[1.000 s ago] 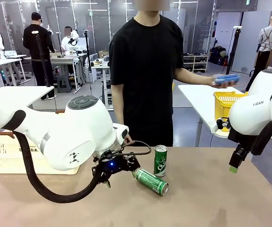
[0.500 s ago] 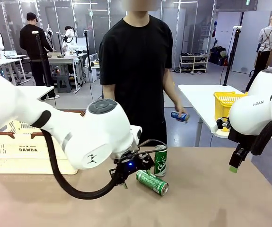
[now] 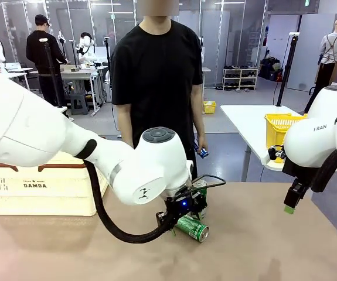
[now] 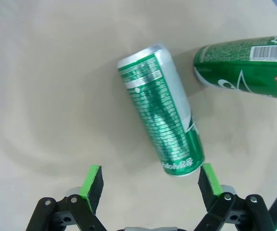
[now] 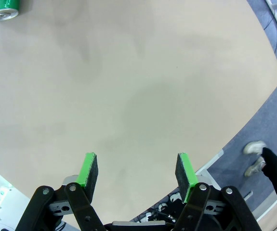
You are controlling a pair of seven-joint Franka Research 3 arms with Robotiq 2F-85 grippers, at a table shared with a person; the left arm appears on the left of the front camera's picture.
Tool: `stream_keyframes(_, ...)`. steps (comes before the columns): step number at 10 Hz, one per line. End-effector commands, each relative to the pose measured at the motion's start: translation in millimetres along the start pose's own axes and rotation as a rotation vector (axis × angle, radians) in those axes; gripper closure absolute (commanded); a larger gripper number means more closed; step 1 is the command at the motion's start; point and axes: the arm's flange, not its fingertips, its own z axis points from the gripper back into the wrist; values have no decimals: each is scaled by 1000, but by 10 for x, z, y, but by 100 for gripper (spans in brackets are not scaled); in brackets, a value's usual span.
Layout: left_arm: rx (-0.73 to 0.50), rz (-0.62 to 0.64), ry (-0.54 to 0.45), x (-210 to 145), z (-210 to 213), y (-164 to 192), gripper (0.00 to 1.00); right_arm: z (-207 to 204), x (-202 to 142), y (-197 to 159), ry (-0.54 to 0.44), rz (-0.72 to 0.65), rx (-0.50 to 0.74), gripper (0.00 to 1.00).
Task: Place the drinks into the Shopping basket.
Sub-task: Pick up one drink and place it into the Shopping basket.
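On the table (image 3: pixel 273 246), near its middle: a lying green can (image 4: pixel 162 127) on its side, with an upright green can (image 4: pixel 246 72) close to one of its ends.
Left gripper (image 4: pixel 150 180): reaches across the middle and hangs right over the lying green can. Its jaws are spread wide, the green pads flank the can's near end, and one pad is just beside it. Nothing is clasped.
Right gripper (image 5: pixel 136 173): hangs over bare tabletop by the right edge, jaws apart, with nothing between the pads.
Person: stands at the far side in a black shirt, with one hand (image 3: pixel 198 146) hanging low and holding a blue can (image 3: pixel 203 153).
Shopping basket (image 3: pixel 39 187): at the table's left end, partly behind the left arm and well apart from both green cans. Its inside cannot be seen.
Yellow mesh basket (image 3: pixel 279 124): on a white table (image 3: pixel 244 117) behind, to the right.
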Motion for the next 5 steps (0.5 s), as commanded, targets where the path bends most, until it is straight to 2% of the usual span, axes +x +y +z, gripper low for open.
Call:
stream_keyframes(1,45,51,-13,15,-61,-225,0,-1,-5,-1,1,-1,0,19)
stream_keyframes(5,102,190,-55,36,-159,-315,0,-1,-5,-1,1,-1,0,19)
